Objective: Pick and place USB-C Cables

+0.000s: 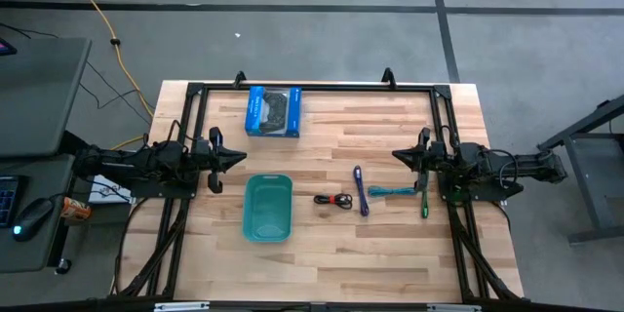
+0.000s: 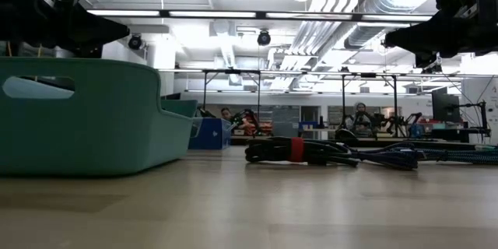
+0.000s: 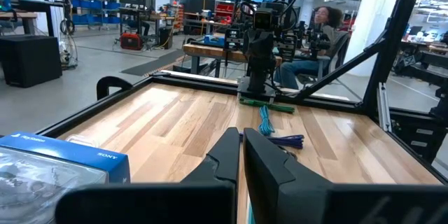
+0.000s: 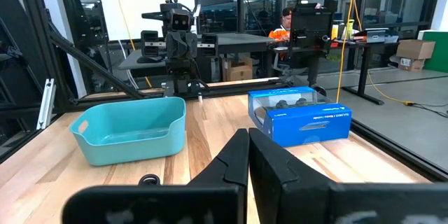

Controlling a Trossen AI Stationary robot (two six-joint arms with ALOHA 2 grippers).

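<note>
A teal bin [image 1: 268,208] sits on the wooden table [image 1: 390,244], near the middle. A blue box [image 1: 273,111] lies by the far edge.

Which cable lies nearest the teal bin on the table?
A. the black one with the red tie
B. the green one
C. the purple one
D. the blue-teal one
A: in the high view the black cable with the red tie lies just beside the teal bin, with the purple cable, blue-teal cable and green cable farther off.
</note>
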